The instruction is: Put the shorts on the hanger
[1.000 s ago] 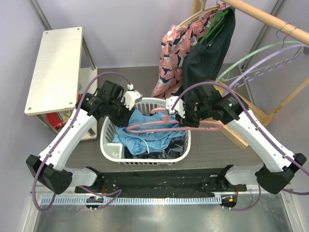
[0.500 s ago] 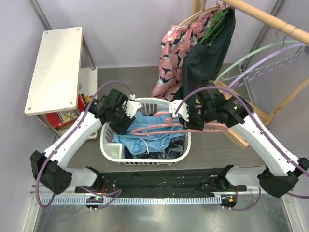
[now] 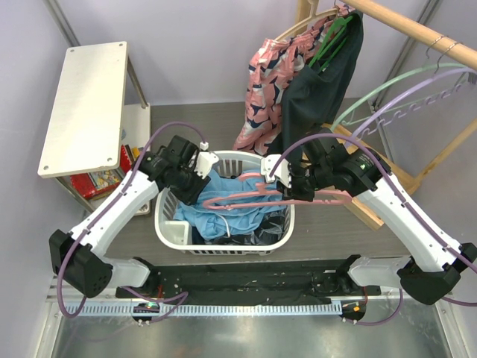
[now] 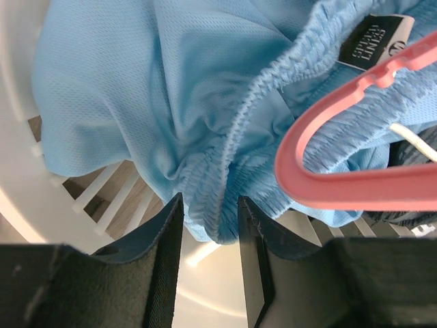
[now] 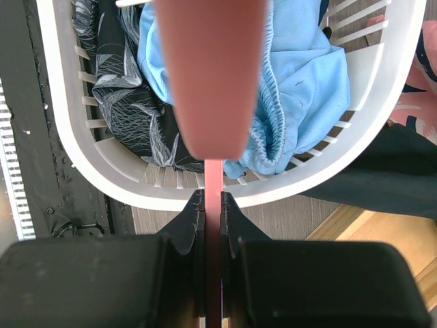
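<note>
Left jaws loosely straddle shorts [image 4: 136,102] waistband; right jaws pinch hanger [image 5: 212,68].

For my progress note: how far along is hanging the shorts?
Done: right gripper is shut on the pink hanger, above the laundry basket. In hand: left gripper straddles the waistband of the blue shorts; grip unclear. Left: shorts lie in the basket, not on the hanger.
</note>
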Robot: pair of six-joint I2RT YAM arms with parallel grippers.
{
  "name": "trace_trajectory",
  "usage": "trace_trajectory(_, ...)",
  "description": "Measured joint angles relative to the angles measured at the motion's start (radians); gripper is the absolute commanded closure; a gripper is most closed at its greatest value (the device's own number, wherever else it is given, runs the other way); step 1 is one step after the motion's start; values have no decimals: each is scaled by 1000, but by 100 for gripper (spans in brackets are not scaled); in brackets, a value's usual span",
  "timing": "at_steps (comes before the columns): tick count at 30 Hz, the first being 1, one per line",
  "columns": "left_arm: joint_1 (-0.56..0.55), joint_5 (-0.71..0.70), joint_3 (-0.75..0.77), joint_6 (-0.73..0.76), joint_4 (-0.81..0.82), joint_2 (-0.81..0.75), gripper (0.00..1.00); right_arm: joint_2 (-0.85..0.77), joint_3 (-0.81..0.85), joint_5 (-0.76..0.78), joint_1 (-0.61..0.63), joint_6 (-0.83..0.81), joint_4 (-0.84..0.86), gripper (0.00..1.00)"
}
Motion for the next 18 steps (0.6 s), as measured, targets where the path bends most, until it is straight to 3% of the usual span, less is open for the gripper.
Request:
trace_trajectory(7,0,-16,0,-14,15,24,79,-2,-13,0,0,-8,0,99)
trace_trajectory(8,0,-16,0,-15,12,27,97,-2,-15,0,0,-9,2,99)
trace_trajectory(9,0,-17,0,-15,7,31,100,-5,-19,0,0,-10,5,99)
trace_trajectory(18,-19,28,118,-26,-81,23,100,-35,-97,-16,0,8,102,99)
